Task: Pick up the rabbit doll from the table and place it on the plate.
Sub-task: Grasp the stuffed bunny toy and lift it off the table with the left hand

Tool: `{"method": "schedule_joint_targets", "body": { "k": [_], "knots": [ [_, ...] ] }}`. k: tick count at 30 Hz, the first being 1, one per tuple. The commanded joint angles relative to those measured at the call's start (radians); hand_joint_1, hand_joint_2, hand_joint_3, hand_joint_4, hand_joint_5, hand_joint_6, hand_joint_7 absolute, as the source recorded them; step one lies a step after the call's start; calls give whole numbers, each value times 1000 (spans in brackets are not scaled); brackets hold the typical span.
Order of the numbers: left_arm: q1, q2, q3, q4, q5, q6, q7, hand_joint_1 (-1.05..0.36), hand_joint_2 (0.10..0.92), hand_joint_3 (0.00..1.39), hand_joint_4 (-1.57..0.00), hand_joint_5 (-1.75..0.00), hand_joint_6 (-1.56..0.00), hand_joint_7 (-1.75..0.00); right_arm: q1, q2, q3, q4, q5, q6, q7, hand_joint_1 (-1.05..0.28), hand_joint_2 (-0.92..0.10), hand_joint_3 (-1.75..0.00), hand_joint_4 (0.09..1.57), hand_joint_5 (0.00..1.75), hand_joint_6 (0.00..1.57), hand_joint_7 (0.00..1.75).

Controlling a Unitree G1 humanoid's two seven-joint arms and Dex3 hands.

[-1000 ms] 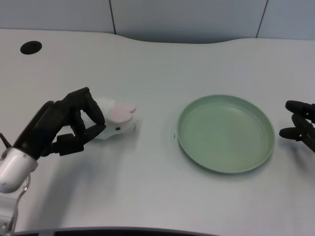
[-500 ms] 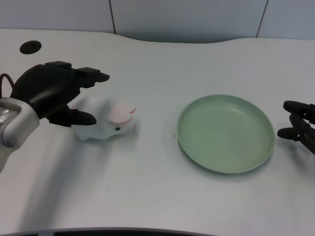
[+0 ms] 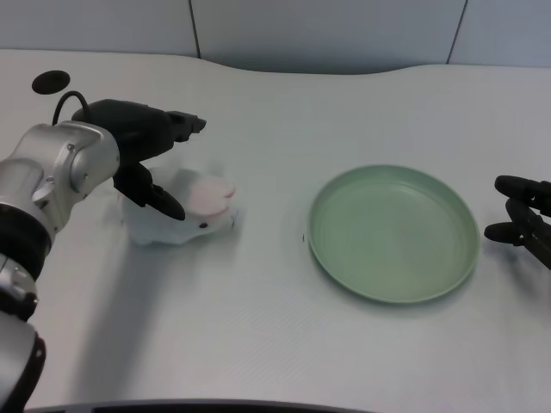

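A white rabbit doll [image 3: 191, 212] with pink ears lies on the table left of centre, its head toward the plate. My left hand [image 3: 146, 148] hovers over the doll's rear, fingers spread out toward the right and thumb pointing down at the doll's back. Nothing is held in it. The silver left forearm [image 3: 53, 176] comes in from the left edge. The green plate [image 3: 394, 232] sits right of centre with nothing on it, well apart from the doll.
My right hand [image 3: 527, 218] rests at the right edge beside the plate. A dark round hole [image 3: 51, 82] is in the table top at the far left. The table's curved back edge runs along the top.
The left arm has moved across from the doll's left side to above it, and the hand has opened out over the doll. The doll and plate have stayed in place.
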Motion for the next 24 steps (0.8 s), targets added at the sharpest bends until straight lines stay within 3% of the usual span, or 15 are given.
{"method": "schedule_joint_targets", "body": {
  "k": [1,5,9,17,21,24],
  "knots": [
    [-49,-34,-42,99,22,29,10,-1048,921,138,-27,-14,-62,-14,19,-10,-8,-16,14,5,3,-409,-921,-270,725,836,944,1],
    [-75,-79,-67,186,21,66,15,-1048,921,98,-50,-26,-88,-22,29,-12,-11,-23,19,-4,9,-408,-921,-265,727,836,948,4],
    [-86,-111,-105,230,38,121,17,-1047,921,73,-54,-26,-102,-23,38,-11,-17,-33,26,0,13,-403,-921,-266,734,839,955,7],
    [-78,-133,-137,263,41,185,35,-1006,895,14,-59,-26,-134,-21,52,-12,-18,-47,25,-4,15,-399,-921,-273,737,858,970,14],
    [-58,-130,-173,276,70,192,106,-966,874,1,-88,-43,-152,-23,62,-11,-28,-48,39,-10,30,-403,-921,-264,750,866,989,23],
    [-43,-128,-172,282,66,184,156,-993,869,0,-92,-46,-145,-14,74,-13,-28,-49,40,-35,49,-403,-921,-270,746,863,976,16]
  ]
}}
